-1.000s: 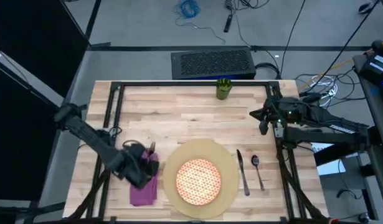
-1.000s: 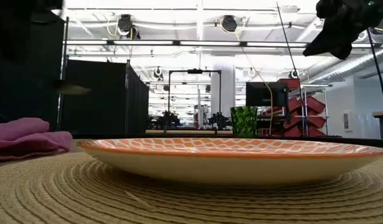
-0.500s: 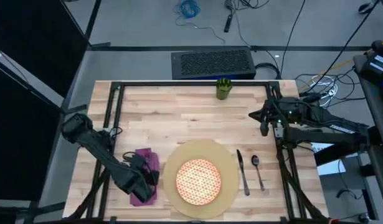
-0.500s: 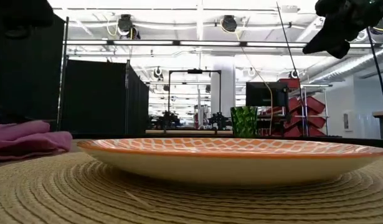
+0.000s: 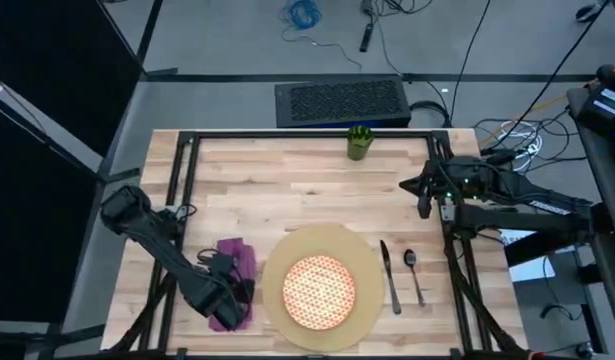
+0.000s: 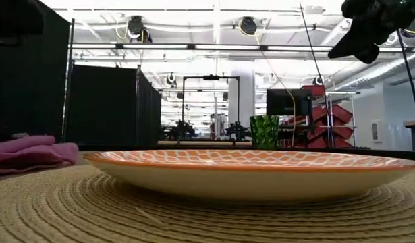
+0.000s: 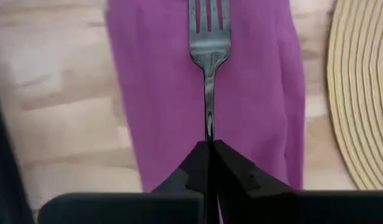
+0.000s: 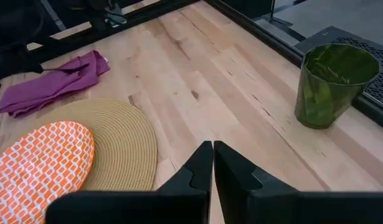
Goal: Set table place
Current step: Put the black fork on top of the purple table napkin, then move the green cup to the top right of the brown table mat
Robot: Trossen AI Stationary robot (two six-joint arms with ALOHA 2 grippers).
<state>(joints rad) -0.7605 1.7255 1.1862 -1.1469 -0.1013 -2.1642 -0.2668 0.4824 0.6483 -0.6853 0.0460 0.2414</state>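
The left gripper (image 7: 210, 163) was closed on the end of the fork (image 7: 207, 43) handle, the two fingers pressed together around it. The fork was laid along the purple napkin (image 7: 160, 93), tines away from the gripper, with the mat (image 7: 359, 93) just beside the napkin. In the high view the left gripper (image 5: 227, 290) was seen low over the near end of the napkin (image 5: 233, 262), at the table's (image 5: 287, 190) near left. A second earlier that gripper had been placed farther up the napkin, and the left arm had been stretched flatter across the table's left edge; half a second earlier it had already been drawn back to nearly the present spot. The napkin's near end was left a little more covered than before.

The right gripper (image 8: 212, 163) was held shut and empty, raised over the table's right side, and was not moved across the frames. The plate (image 5: 319, 290) was set on the mat (image 5: 332, 240), with the knife (image 5: 389, 275) and spoon (image 5: 414, 275) laid side by side just right of the mat. The green cup (image 5: 359, 142) was stood at the far edge, well apart from the rest. None of these had been shifted.
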